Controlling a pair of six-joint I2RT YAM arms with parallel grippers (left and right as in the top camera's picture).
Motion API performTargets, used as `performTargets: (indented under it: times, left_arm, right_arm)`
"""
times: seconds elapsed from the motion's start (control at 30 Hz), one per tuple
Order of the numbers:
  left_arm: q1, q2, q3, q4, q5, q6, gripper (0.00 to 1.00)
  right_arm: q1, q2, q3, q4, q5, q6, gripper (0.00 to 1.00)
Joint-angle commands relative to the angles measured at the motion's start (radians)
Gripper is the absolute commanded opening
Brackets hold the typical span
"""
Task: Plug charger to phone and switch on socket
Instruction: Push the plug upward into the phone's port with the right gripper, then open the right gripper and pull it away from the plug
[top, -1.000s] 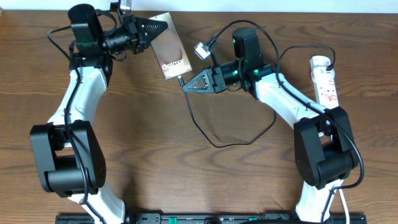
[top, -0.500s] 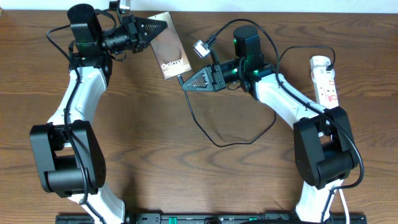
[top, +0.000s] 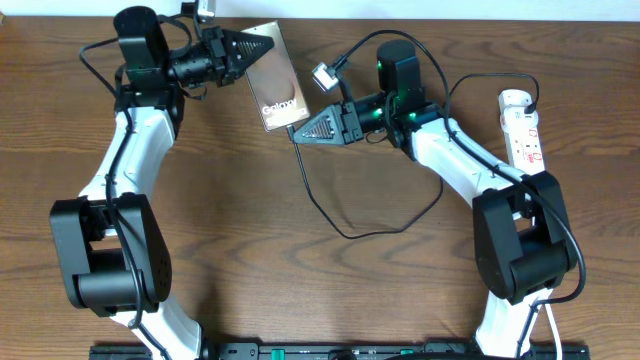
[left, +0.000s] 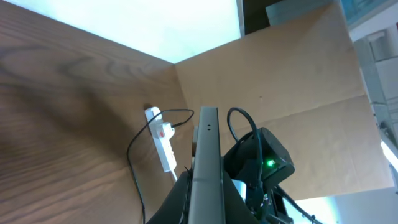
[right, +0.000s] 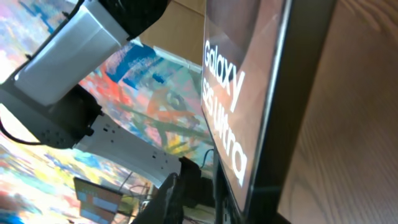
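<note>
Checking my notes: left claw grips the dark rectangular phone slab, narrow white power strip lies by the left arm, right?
No. The left claw grips the dark rectangular phone slab, but the narrow white power strip lies by the right arm, as the overhead view shows.

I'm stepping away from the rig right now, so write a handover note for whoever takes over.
Left gripper: shut on the phone, at its far end.
Right gripper: at the phone's near end, by the charger tip; jaws unclear.
Socket: far right, no gripper near.
Done: charger brought to the phone; seating unclear.
Left: confirm the plug, then switch on the socket.
</note>
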Motion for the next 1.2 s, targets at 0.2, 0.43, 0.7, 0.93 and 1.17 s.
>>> performTargets:
  times: [0.2, 0.43, 0.7, 0.93, 1.17]
  left_arm:
    - [-0.013, 0.000, 0.008, -0.080, 0.083, 0.076, 0.07]
    - [-0.011, 0.000, 0.008, -0.080, 0.117, 0.057, 0.07]
    - [-0.015, 0.000, -0.006, -0.085, 0.134, 0.061, 0.07]
    - [-0.063, 0.012, -0.038, -0.258, 0.149, 0.225, 0.07]
    - [-0.127, 0.110, -0.038, -0.330, 0.017, 0.272, 0.07]
  right_arm:
    - [-0.024, -0.031, 0.010, -0.033, -0.029, -0.056, 0.34]
    - [-0.048, -0.031, 0.010, -0.347, 0.225, -0.357, 0.64]
    - [-0.134, -0.036, 0.010, -0.563, 0.398, -0.518, 0.68]
    - [-0.227, -0.075, 0.011, -0.633, 0.484, -0.512, 0.69]
    - [-0.241, -0.079, 0.011, -0.749, 0.652, -0.539, 0.69]
